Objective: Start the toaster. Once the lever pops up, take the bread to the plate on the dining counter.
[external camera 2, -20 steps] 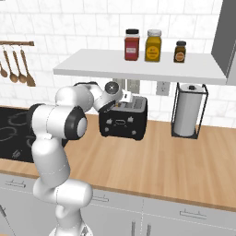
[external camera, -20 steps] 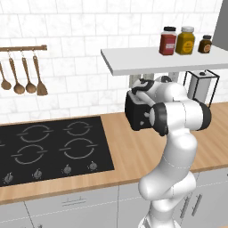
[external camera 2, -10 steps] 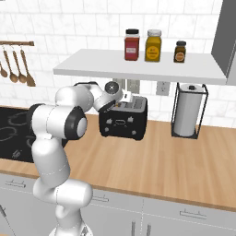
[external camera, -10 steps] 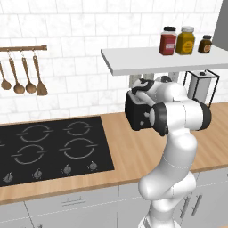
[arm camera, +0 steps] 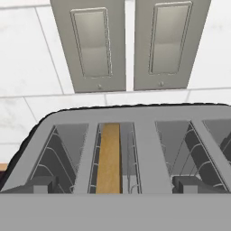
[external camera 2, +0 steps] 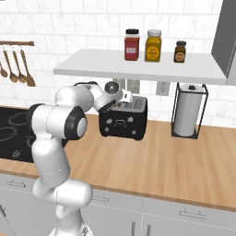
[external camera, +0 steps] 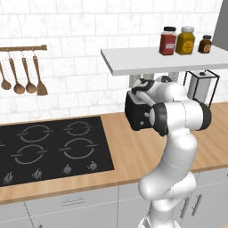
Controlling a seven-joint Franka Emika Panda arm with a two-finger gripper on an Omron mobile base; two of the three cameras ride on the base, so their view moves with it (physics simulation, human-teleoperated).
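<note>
The black toaster (external camera 2: 122,123) with its silver slotted top stands on the wood worktop under the shelf, also seen from the left (external camera: 135,115). My gripper (external camera 2: 127,97) hovers just above its top, open, with nothing between the fingers. In the hand view the slots (arm camera: 149,149) lie close below, with the dark fingertips (arm camera: 45,184) spread wide over them. The bread (arm camera: 108,158) sits edge-up, sunk in the second slot from the left. I cannot make out the lever. The plate and the dining counter are out of view.
A white shelf (external camera 2: 138,69) with three jars hangs low over the toaster. A paper towel stand (external camera 2: 188,110) is to its right, a black hob (external camera: 49,149) to its left. Wooden spoons (external camera: 22,80) hang on the wall. Two light switches (arm camera: 131,43) sit behind.
</note>
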